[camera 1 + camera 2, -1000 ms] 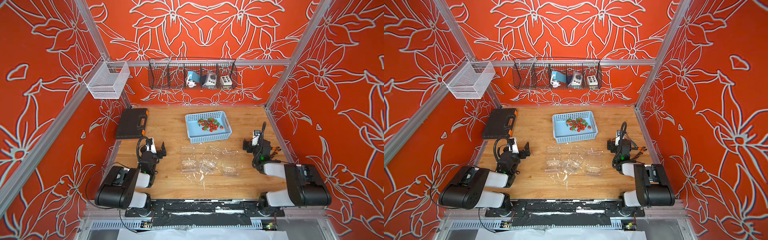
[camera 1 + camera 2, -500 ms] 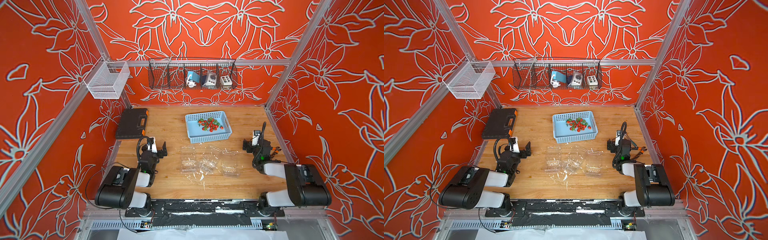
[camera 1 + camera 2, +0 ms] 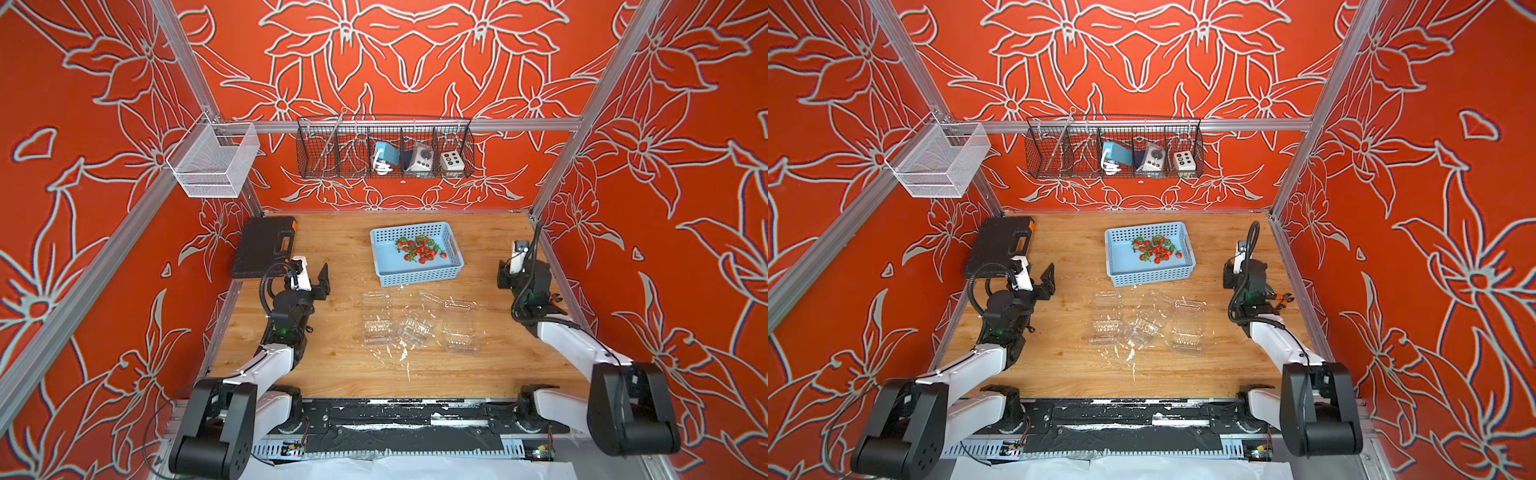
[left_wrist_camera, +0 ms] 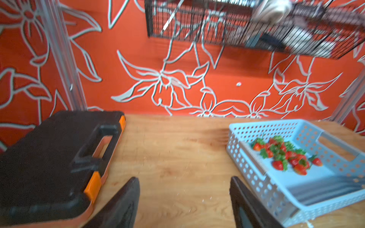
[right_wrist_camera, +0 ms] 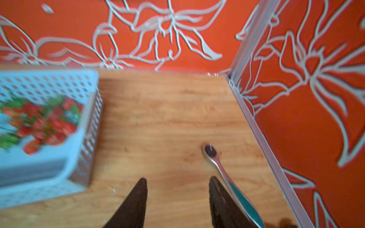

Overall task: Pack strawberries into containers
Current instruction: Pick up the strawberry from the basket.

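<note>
Clear movement of both arms is noted since the earlier frames. Above the surface, the left pincer and right pincer are seen parted, with nothing gripped. The strawberries are heaped in the blue basket, and the containers are laid near it, on the robot's side.

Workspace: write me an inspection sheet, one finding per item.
Surface: wooden tabletop, scattered white specks.
Job's things: strawberries all in the light-blue perforated basket; three clear clamshell containers in front of it, no berries inside.
Clutter: black tool case at the far left; ratchet wrench and orange-handled pliers beside the right arm.
Grippers: left gripper open, empty; right gripper open, empty.
Cables: black cable looped at the left wrist, another arching over the right.
Surroundings: orange floral walls; black wire rack holding small devices; white mesh basket on the frame.
</note>
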Available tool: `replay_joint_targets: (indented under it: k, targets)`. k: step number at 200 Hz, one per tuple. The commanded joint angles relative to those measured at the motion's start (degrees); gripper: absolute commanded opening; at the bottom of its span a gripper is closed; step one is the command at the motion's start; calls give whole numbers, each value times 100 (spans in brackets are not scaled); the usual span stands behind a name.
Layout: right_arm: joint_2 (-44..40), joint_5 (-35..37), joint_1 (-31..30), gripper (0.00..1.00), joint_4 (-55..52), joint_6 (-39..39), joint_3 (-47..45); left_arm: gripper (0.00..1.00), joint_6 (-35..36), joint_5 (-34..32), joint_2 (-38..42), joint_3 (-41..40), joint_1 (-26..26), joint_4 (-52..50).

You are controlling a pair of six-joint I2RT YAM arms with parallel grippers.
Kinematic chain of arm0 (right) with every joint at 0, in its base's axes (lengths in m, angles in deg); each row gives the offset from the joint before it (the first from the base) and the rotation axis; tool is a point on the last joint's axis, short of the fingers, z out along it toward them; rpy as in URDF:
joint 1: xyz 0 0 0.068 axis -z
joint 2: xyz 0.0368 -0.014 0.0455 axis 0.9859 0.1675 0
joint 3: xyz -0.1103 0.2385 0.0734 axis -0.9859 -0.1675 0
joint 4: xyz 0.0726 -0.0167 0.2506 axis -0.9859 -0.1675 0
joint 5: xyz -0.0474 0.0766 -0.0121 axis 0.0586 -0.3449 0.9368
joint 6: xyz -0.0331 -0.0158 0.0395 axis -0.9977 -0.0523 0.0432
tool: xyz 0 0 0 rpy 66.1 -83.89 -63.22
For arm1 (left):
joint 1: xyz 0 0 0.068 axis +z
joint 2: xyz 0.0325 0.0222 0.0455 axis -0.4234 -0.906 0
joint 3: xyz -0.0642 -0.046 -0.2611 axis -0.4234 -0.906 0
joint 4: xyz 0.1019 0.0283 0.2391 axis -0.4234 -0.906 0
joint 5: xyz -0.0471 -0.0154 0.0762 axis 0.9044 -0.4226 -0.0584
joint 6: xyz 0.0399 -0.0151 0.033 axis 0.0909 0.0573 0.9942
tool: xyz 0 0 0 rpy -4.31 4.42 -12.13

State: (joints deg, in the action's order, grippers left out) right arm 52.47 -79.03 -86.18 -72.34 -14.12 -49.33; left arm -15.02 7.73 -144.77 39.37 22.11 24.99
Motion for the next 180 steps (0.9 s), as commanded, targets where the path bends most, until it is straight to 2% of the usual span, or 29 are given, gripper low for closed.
replay_joint_targets:
  k: [1,17,34,65,104,133,160,180]
  targets:
    - [134,-492,-471,53,-1702,-277,846,71,-240,882,-398,211,4,-381]
    - [590,-843,-797,54,-2482,-595,1603,69,-412,1350,-954,431,4,-425]
    - [1182,-849,-1049,53,-2951,-794,2295,67,-522,1779,-1266,682,-18,-563]
    - [2217,-1103,-1316,48,-3211,-809,3224,66,-604,1856,-1300,695,-138,-508]
    - [3524,-966,-1672,44,-3360,-917,4492,66,-538,1887,-1511,842,-424,-505]
    - [4296,-1079,-1747,40,-2854,-305,5151,66,-345,1892,-1738,1106,-682,-738]
    - [4883,-1470,-1786,37,-2353,333,5573,66,-398,1987,-1822,1088,-740,-520]
    - [5363,-1597,-1859,36,-2223,528,6002,66,-402,1980,-1957,1202,-752,-622]
